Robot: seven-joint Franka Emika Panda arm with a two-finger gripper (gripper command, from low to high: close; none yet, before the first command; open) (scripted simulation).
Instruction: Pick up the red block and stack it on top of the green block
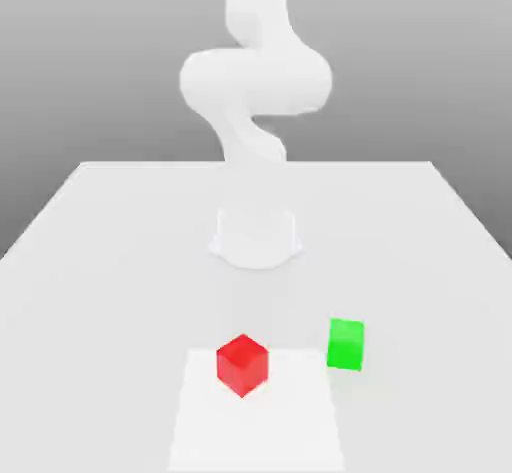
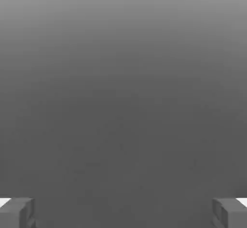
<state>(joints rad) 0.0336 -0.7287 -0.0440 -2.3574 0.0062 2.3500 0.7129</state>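
Sitting on the white tabletop (image 1: 110, 261), the red block (image 1: 242, 364) is lying just beside the green block (image 1: 346, 344), which is sitting at its three o'clock. The gripper (image 2: 123, 212) is hanging wide open over plain grey.

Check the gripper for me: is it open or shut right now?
Open. In the hand view the gripper has its two fingertips at opposite edges of the picture, far apart, with nothing between them.
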